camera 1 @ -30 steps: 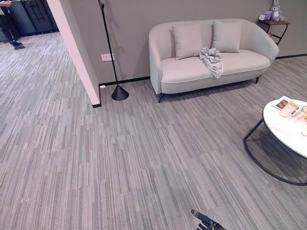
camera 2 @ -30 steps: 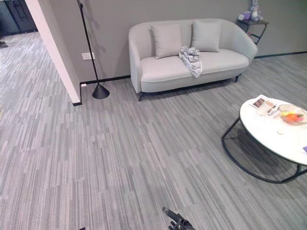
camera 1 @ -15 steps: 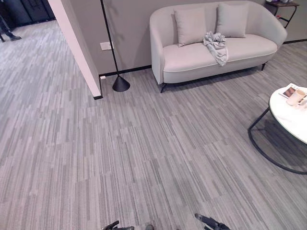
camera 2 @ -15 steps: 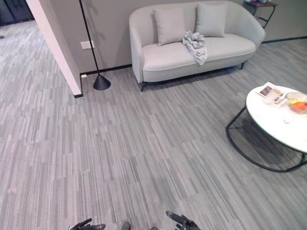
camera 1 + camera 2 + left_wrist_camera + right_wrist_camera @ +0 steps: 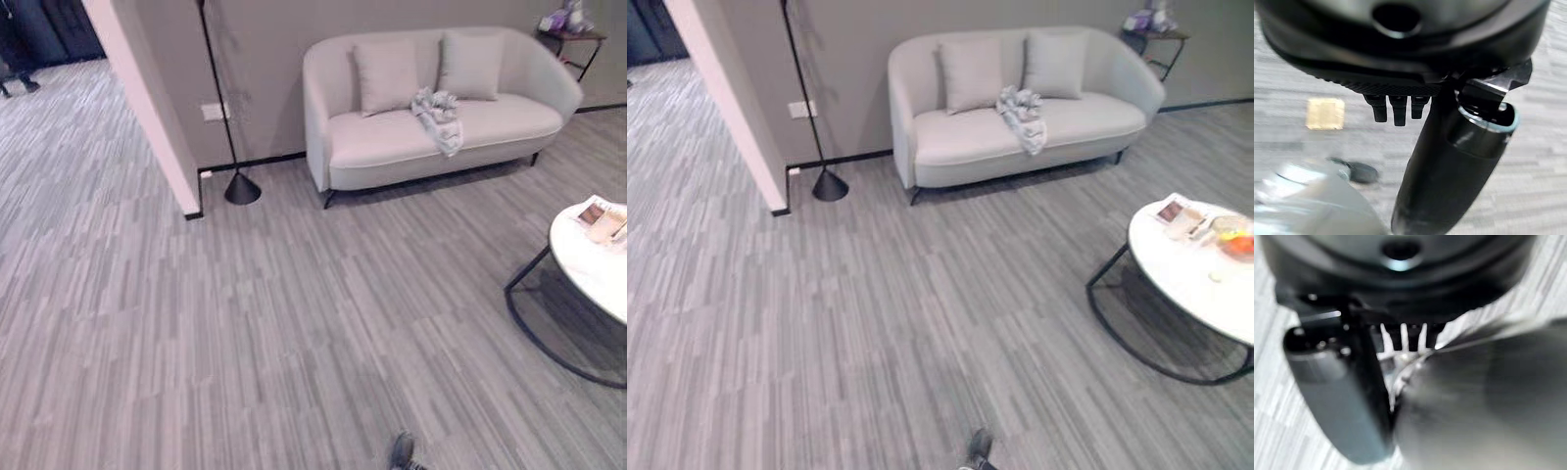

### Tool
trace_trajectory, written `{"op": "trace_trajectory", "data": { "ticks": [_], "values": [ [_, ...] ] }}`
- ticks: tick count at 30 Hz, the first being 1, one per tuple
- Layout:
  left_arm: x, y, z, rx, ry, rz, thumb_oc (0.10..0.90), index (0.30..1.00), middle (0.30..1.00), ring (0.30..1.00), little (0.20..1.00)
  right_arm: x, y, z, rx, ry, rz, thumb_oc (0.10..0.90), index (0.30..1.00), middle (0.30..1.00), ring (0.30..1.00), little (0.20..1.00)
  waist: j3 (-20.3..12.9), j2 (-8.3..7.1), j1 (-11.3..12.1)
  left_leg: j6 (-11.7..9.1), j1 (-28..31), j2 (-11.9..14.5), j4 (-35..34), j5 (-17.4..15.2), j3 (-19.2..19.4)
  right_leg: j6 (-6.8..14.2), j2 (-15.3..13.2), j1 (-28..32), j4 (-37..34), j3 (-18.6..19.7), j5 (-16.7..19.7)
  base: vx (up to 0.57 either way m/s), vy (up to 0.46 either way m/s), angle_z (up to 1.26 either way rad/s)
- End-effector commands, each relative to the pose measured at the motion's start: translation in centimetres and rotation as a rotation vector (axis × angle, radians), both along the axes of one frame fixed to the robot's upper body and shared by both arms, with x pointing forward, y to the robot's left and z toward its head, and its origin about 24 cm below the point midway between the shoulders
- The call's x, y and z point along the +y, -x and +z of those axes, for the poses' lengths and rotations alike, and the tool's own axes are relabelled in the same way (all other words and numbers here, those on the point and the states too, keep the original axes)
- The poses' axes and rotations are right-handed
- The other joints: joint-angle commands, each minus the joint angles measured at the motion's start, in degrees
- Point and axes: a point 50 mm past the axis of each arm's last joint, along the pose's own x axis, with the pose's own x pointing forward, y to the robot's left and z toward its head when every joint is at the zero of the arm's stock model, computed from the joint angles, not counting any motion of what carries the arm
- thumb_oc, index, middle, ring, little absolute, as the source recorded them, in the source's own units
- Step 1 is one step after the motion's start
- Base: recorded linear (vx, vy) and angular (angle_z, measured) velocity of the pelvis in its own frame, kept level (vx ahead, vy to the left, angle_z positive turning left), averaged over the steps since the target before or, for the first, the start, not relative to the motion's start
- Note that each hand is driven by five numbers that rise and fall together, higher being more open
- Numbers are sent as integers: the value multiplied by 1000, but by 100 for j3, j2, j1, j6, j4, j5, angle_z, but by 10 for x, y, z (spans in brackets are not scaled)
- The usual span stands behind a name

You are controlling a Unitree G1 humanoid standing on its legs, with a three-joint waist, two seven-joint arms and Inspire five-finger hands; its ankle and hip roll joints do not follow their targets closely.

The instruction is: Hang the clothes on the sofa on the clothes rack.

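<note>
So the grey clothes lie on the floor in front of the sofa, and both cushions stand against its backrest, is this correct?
Not quite. The grey clothes lie on the sofa seat, draped over its front edge, not on the floor. The left eye view shows this. Both cushions do stand against the backrest.

Clothes point(image 5: 437, 116) lie on sofa point(image 5: 372, 142) seat, before two cushions point(image 5: 386, 76). Floor lamp point(image 5: 241, 186) stands left of sofa; round table point(image 5: 1195, 284) at right, nearer.
</note>
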Motion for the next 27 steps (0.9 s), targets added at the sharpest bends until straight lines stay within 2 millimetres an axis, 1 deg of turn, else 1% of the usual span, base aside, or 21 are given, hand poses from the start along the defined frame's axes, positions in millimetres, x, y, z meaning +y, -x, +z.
{"op": "trace_trajectory", "data": {
  "ticks": [1, 3, 6, 7, 8, 9, 10, 11, 12, 13, 14, 15, 16, 17, 18, 20, 22, 23, 24, 26, 27],
  "values": [
    [2, -39, 6, -118, -29, -55, 800, 900, 900, 900, 900, 11, -30, 3, -111, -14, 36, 800, 900, 900, 900, 900, 224, -123, 245, -375, -94, 742, 410, 411, -507, 338, -30, -442, 372, 314, -515, 343, -352, -30],
    [0, -48, 8, -150, -25, -55, 800, 900, 900, 900, 900, 12, -35, 4, -135, -3, 65, 800, 900, 900, 900, 900, 220, -105, 277, -429, -328, 894, 955, 983, -552, 110, 315, -236, 262, 220, -708, 369, -349, -38],
    [0, -58, 10, -188, -23, -65, 800, 900, 900, 900, 900, 18, -37, 4, -142, 8, 117, 800, 900, 900, 900, 900, 239, -298, 390, -376, -670, 1095, 1952, 1576, -218, -196, 670, 328, -154, 101, -915, 367, -373, -28],
    [1, -63, 12, -205, -26, -63, 800, 900, 900, 900, 900, 19, -39, 4, -151, 10, 140, 800, 900, 900, 900, 900, 319, -426, 431, -288, -896, 1129, 2443, 1721, -91, -277, 720, 526, -291, 91, -947, 334, -365, -4],
    [1, -62, 11, -205, -23, -56, 800, 900, 900, 900, 900, 17, -39, 4, -146, 17, 146, 800, 900, 900, 900, 900, 350, -508, 426, -196, -995, 1212, 2601, 1743, 151, -320, 760, 626, -347, 124, -974, 319, -320, 1],
    [1, -62, 11, -208, -18, -37, 800, 900, 900, 900, 900, 16, -42, 5, -144, 21, 167, 800, 900, 900, 900, 900, 419, -590, 477, -122, -1127, 1135, 2787, 1549, 292, -335, 753, 716, -383, 213, -999, 206, -165, 8],
    [1, -62, 12, -209, -18, -37, 800, 900, 900, 900, 900, 16, -42, 5, -144, 20, 167, 800, 900, 900, 900, 900, 433, -584, 491, -114, -1128, 1140, 2828, 1519, 305, -330, 757, 724, -383, 228, -999, 180, -91, 2],
    [1, -64, 12, -216, -17, -22, 800, 900, 900, 900, 900, 12, -44, 6, -145, 31, 183, 800, 900, 900, 900, 900, 501, -615, 551, -55, -1325, 880, 2951, 1205, 300, -323, 720, 772, -383, 311, -1039, 242, -54, -24],
    [5, -68, 14, -239, -22, 22, 800, 900, 900, 900, 900, 8, -51, 8, -158, 41, 219, 800, 900, 900, 900, 900, 585, -705, 737, 29, -2038, 143, 3065, 610, 168, -289, 667, 881, -383, 443, -1182, 407, -63, -33],
    [8, -65, 14, -235, -28, 66, 800, 900, 900, 900, 900, 9, -57, 10, -176, 47, 248, 800, 900, 900, 900, 900, 633, -697, 863, 153, -2384, -372, 2416, 336, 262, -267, 704, 961, -383, 453, -1339, 407, -25, -41],
    [10, -61, 13, -223, -31, 76, 800, 900, 900, 900, 900, 11, -58, 10, -181, 49, 272, 800, 900, 900, 900, 900, 632, -639, 910, 175, -2517, -560, 1915, 552, 335, -270, 817, 1008, -383, 469, -1398, 365, 23, -25],
    [14, -52, 12, -195, -38, 90, 800, 900, 900, 900, 900, 14, -58, 10, -178, 45, 313, 800, 900, 900, 900, 900, 606, -543, 1020, 184, -2693, -749, 1295, 967, 349, -280, 1001, 1097, -383, 524, -1478, 282, 45, -22],
    [14, -48, 11, -178, -35, 94, 800, 900, 900, 900, 900, 16, -57, 9, -171, 40, 324, 800, 900, 900, 900, 900, 568, -468, 1075, 188, -2778, -829, 953, 1170, 298, -297, 1118, 1139, -383, 575, -1524, 205, 33, -6],
    [14, -48, 11, -177, -34, 94, 800, 900, 900, 900, 900, 16, -56, 9, -171, 40, 324, 800, 900, 900, 900, 900, 573, -475, 1078, 188, -2743, -836, 902, 1192, 302, -295, 1110, 1149, -383, 579, -1530, 275, 34, -8],
    [13, -34, 8, -123, -31, 90, 800, 900, 900, 900, 900, 21, -55, 7, -167, 30, 342, 800, 900, 900, 900, 900, 565, -402, 1219, 75, -3074, -941, 341, 1638, 367, -347, 1371, 1323, -383, 697, -1725, 291, 19, -29],
    [15, -22, 6, -81, -29, 98, 800, 900, 900, 900, 900, 25, -52, 6, -161, 13, 340, 800, 900, 900, 900, 900, 613, -452, 1348, 30, -3293, -1001, 133, 1799, 451, -434, 1522, 1574, -383, 871, -1890, 357, 39, -61],
    [15, -4, 4, -36, -13, 148, 800, 900, 900, 900, 900, 34, -45, 3, -150, -18, 369, 800, 900, 900, 900, 900, 525, -544, 1392, 228, -3098, -978, 158, 1858, 504, -508, 1670, 1835, -383, 925, -2019, 457, 84, -67],
    [22, 1, 5, -26, -25, 175, 800, 900, 900, 900, 900, 41, -42, 2, -141, -35, 388, 800, 900, 900, 900, 900, 467, -783, 1421, 334, -3037, -1024, 401, 1808, 509, -522, 1666, 1991, -205, 1015, -2133, 404, 74, -18],
    [22, 1, 5, -26, -26, 175, 800, 900, 900, 900, 900, 41, -41, 2, -141, -36, 388, 800, 900, 900, 900, 900, 467, -795, 1425, 334, -3040, -1027, 415, 1796, 518, -521, 1659, 1991, -199, 1020, -2141, 392, 89, 2],
    [27, -1, 7, -33, -39, 168, 800, 900, 900, 900, 900, 43, -34, 0, -123, -47, 404, 800, 900, 900, 900, 900, 390, -1029, 1428, 411, -2971, -1036, 618, 1617, 590, -437, 1598, 2061, 14, 1061, -2193, 354, 143, 1],
    [31, -6, 8, -48, -59, 130, 800, 900, 900, 900, 900, 45, -28, -1, -107, -51, 435, 800, 900, 900, 900, 900, 279, -1189, 1426, 481, -2805, -1079, 629, 1446, 684, -311, 1517, 2063, 251, 1109, -2101, 332, 164, 1]
  ]
}}
